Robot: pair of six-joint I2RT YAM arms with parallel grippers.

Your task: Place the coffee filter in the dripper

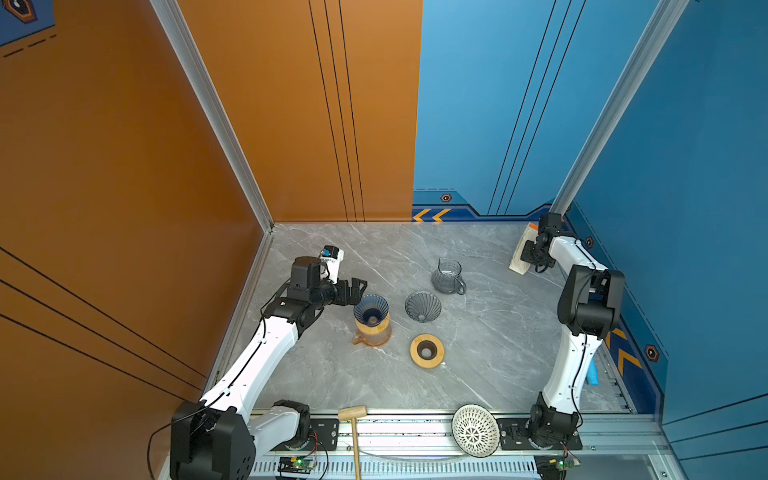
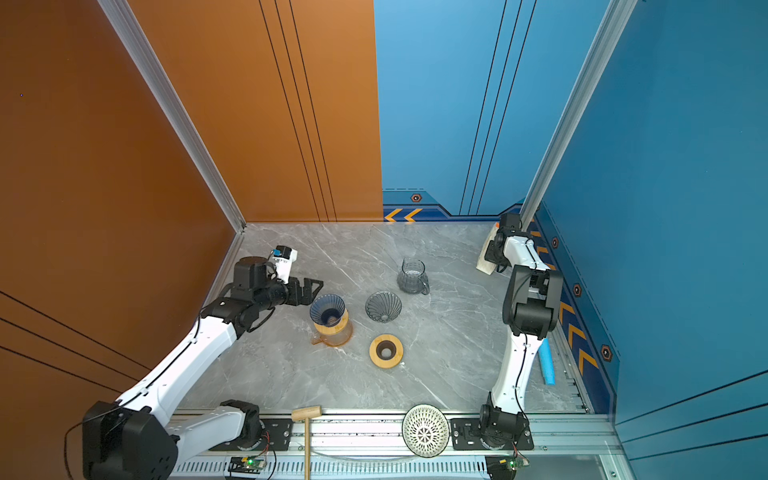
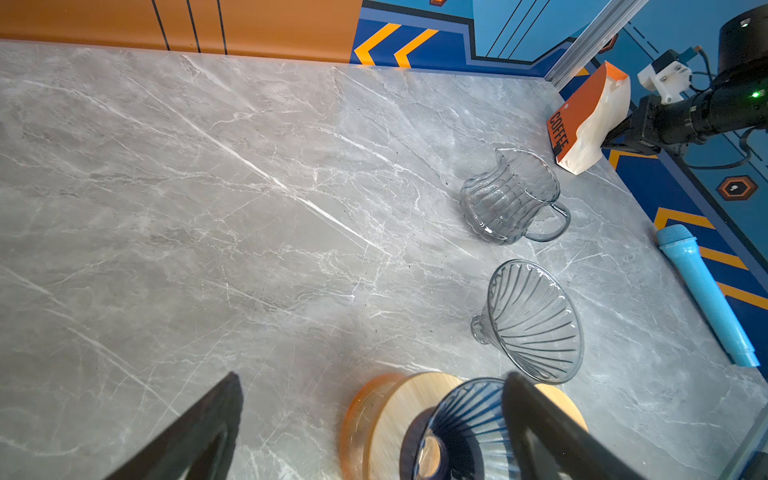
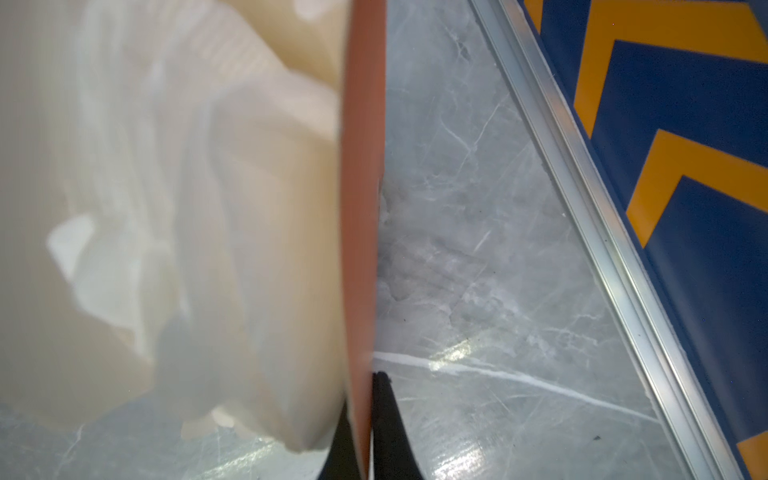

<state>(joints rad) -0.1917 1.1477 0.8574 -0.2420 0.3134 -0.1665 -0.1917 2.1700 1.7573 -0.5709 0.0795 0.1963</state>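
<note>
The coffee filters are a white stack inside an orange "COFFEE" pack that stands in the back right corner. My right gripper is shut on the pack's orange cover, with one black finger on each side of it. The dripper is blue ribbed glass on a wooden collar over an amber carafe, left of the middle. My left gripper hovers just behind and left of it, open and holding nothing.
A clear glass jug stands behind the middle, and a grey glass dripper lies in front of it. A wooden ring lies nearer the front. On the front rail are a white woven bowl and a wooden mallet. A blue tube lies along the right edge.
</note>
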